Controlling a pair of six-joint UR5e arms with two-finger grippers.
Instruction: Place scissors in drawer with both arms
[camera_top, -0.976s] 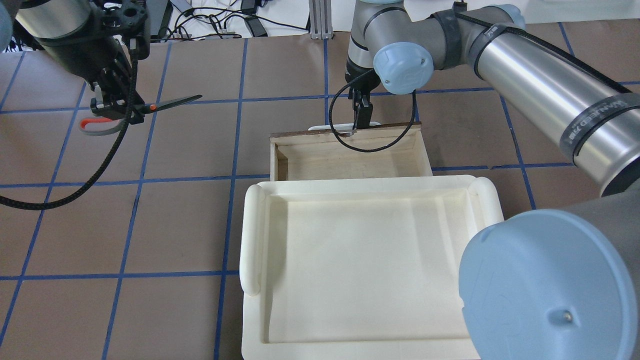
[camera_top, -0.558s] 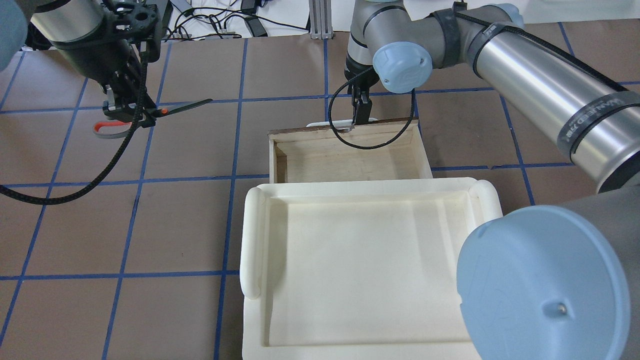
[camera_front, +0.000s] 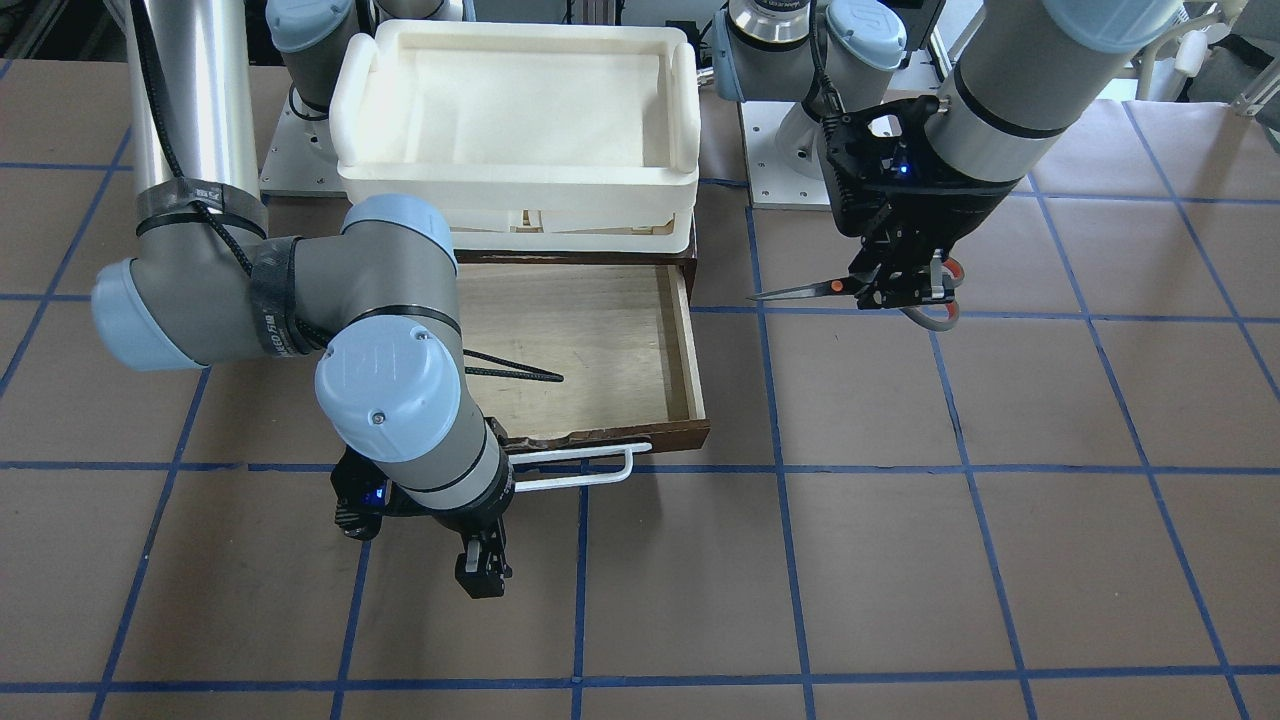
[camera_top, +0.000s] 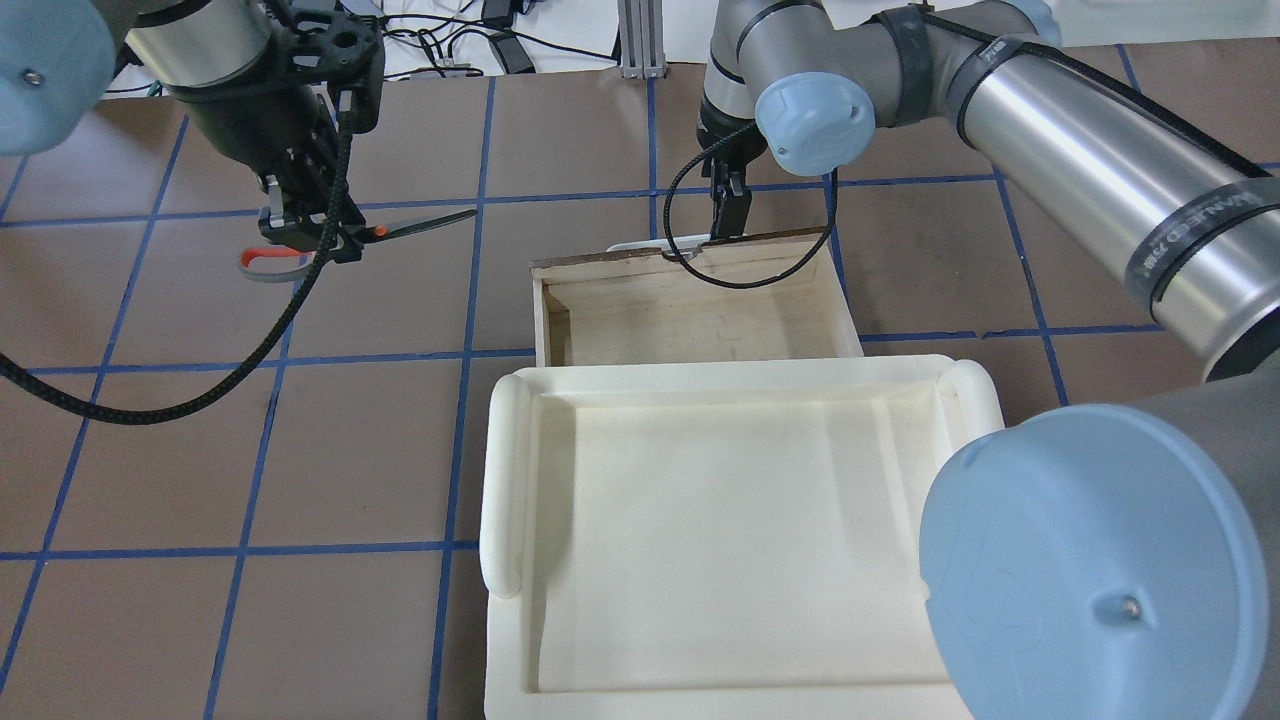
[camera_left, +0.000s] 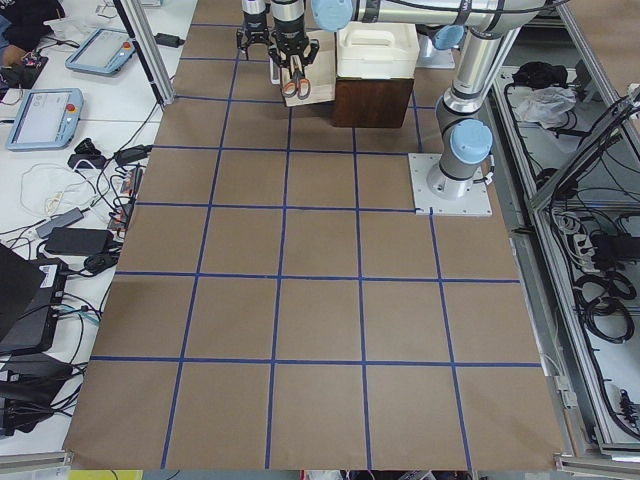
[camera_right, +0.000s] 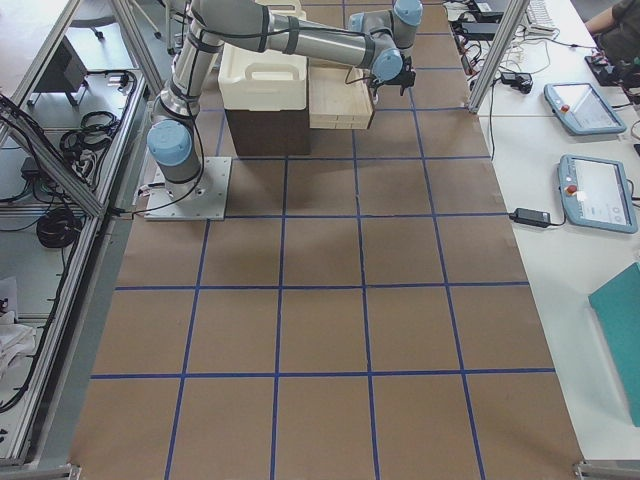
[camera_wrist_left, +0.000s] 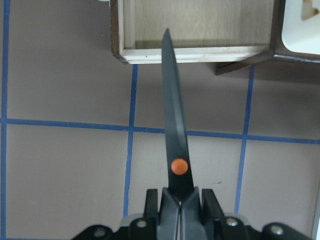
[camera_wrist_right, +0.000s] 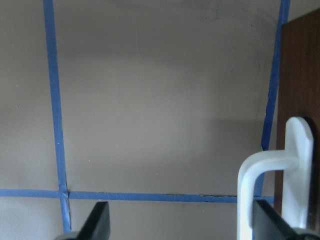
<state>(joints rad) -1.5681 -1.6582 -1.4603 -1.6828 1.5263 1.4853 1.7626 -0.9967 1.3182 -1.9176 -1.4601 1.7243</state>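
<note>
Nearest the robot's edge of the table stood the tray (camera_top: 505, 470). Out from under it the drawer (camera_top: 545, 300) lay open, with a loop of the right arm's cable (camera_front: 520, 375) hanging above it. That loop looked the likeliest trouble. Scissors set down there might land on it or catch it, and be dragged when the arm moved off.

Beyond the drawer front, the right gripper (camera_front: 484, 580) hung with its fingers spread wide. The handle (camera_wrist_right: 300, 170) was close by one finger but not clasped. A careless sideways move could knock the handle and push the drawer askew or partly shut.

Off the drawer's left side, over the table, the left gripper (camera_wrist_left: 180, 197) pinched the scissors (camera_wrist_left: 174, 120) just behind the pivot. The blades were pressed together, the tip aimed at the drawer and the loops trailed behind. Gripped so near the pivot, the scissors could swing in the grip. Carried too low, the tip would probably strike the side wall.

The left wrist view alone showed how squarely the blade lined up with that wall, though nothing of the loops. The front-facing view showed the cable above the drawer and the right gripper standing apart from the handle. The right wrist view alone showed the spread of those fingers.
</note>
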